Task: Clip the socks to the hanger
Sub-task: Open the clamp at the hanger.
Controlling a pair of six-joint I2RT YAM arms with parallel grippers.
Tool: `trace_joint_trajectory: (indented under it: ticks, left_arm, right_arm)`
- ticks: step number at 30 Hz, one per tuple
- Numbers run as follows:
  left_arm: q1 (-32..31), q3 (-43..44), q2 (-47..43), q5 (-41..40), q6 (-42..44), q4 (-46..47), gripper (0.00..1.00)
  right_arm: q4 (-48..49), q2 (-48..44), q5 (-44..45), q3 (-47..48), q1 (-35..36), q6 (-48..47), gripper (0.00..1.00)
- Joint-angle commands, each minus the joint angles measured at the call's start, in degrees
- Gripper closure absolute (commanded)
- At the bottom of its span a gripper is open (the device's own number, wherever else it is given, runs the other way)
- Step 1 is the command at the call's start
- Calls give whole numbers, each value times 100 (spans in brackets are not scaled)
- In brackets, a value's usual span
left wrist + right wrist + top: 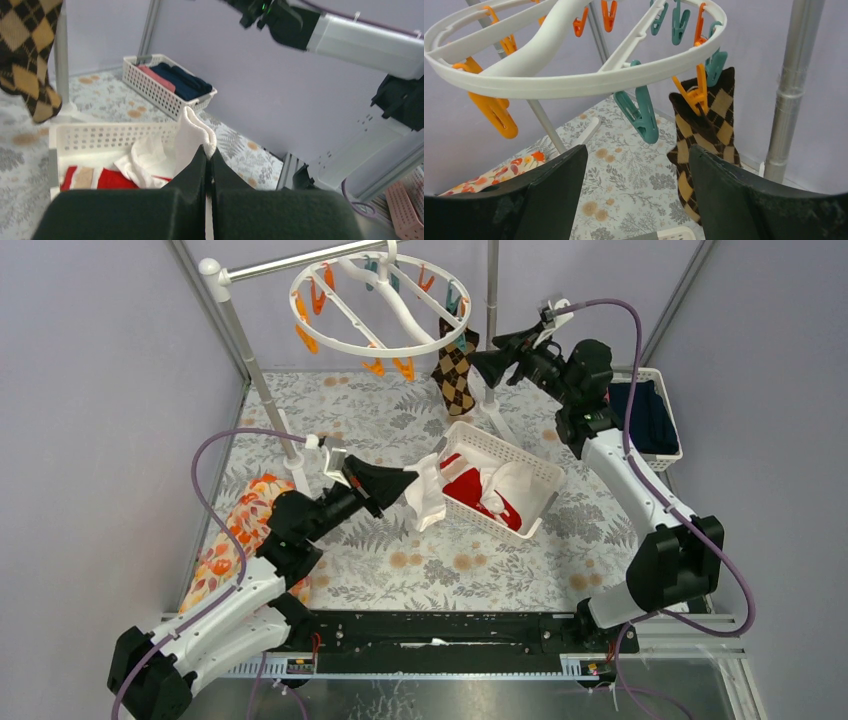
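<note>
The left gripper [206,152] is seen pressed shut on the cuff edge of the whitish sock [192,132]. That sock is held up just outside the left end of the central basket [527,468], and its loose part is draped down beside that end. The right gripper [638,150] is held with its fingers wide apart and nothing between them, high above and behind the central basket, and is turned toward the argyle sock [706,125]. That sock is pinned by an orange clothespin [694,95] to the rim of the hanger [574,82] and is left hanging straight down, above and behind the central basket's far end, clear of the parted fingers. A teal clothespin [641,112] is seen dangling from the same rim just beside it. Inside the central basket the red socks [468,487] are laid, with white fabric bunched over them. A side basket [668,456], filled with folded navy and pink clothes, is set to the right of and behind the central basket. An orange floral cloth [235,530] is spread well to the left of the central basket, at the table's edge.
</note>
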Motion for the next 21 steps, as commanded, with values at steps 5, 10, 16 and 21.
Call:
trace_joint_trajectory:
  ticks: [5, 10, 16, 21]
  left_arm:
    - [19, 469, 197, -366, 365, 338, 100]
    - [17, 317, 464, -469, 708, 809, 100]
    - [19, -102, 435, -904, 915, 1030, 100]
    - [24, -438, 95, -1190, 887, 946, 100]
  right_arm:
    - [693, -638, 746, -685, 106, -382, 18]
    - [949, -686, 1672, -1096, 746, -1570, 18]
    - [1033, -401, 3061, -1021, 1617, -2465, 14]
    - [2311, -269, 4194, -1543, 2136, -2902, 11]
